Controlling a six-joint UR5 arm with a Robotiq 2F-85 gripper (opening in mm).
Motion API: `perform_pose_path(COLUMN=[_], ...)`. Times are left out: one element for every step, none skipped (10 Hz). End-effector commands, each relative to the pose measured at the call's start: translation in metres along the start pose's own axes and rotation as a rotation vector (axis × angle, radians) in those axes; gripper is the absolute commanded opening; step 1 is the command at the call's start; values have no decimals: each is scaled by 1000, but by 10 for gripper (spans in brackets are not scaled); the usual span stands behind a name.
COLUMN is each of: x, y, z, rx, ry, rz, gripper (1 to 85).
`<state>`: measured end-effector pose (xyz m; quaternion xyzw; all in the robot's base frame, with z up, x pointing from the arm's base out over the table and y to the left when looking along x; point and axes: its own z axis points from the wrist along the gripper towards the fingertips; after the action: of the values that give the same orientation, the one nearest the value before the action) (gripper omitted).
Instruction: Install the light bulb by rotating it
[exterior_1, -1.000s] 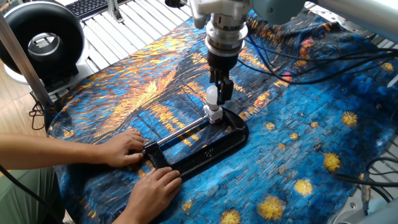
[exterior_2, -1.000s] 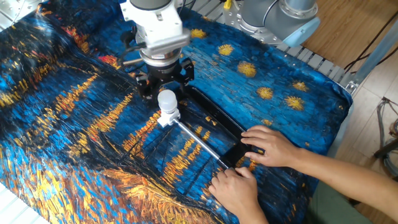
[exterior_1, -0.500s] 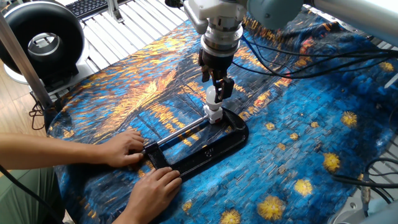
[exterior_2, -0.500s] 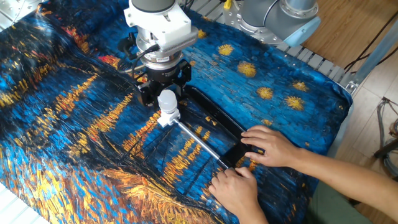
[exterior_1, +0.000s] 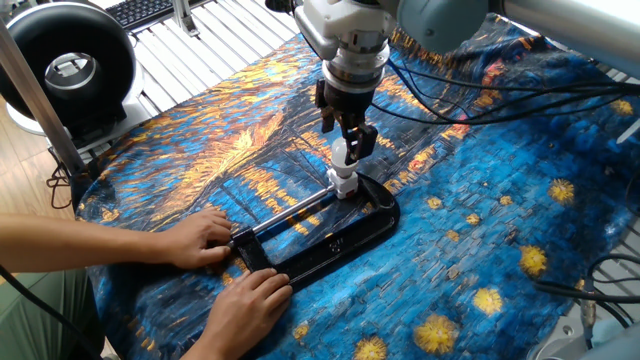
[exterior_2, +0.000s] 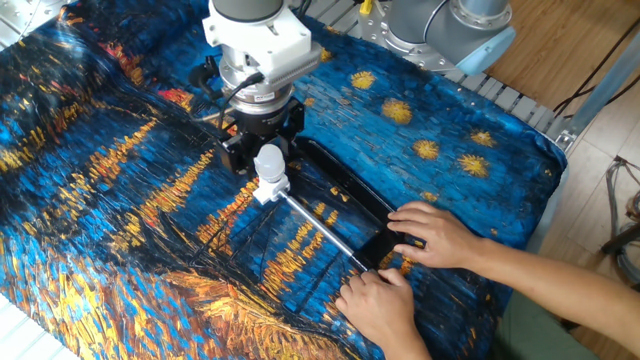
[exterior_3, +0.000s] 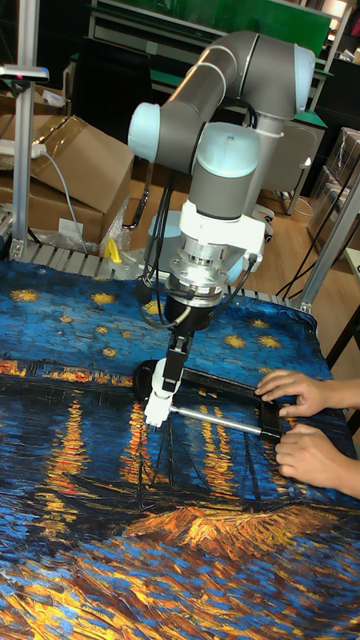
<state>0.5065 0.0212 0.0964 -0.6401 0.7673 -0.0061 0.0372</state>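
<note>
We've got the tool (exterior_2: 262, 150) pinching the light bulb (exterior_2: 268, 162) from straight above, bulb axis upright in line with the wrist (socket block (exterior_2: 267, 188) directly underneath).

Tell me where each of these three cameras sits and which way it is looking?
One fixed view: high at a table corner, looking down at the gripper on the light bulb; person's hands enter lower left.
The other fixed view: high on the opposite side; hands enter lower right.
Tall fixed view: above the table, looking down, facing the whole arm.
All share bulb, clamp, hands.
</note>
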Motion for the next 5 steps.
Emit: perform_pose_path(x=[-1, 0, -1, -2, -2], y=[-1, -1, -1, 0, 0], z=[0, 0, 0, 0, 0], rx=[6, 8, 7, 5, 5], ry=[-11, -11, -13, -16, -18], rz=[-29, -29, -18, -9, 2], gripper=[713, 707, 687, 647, 623])
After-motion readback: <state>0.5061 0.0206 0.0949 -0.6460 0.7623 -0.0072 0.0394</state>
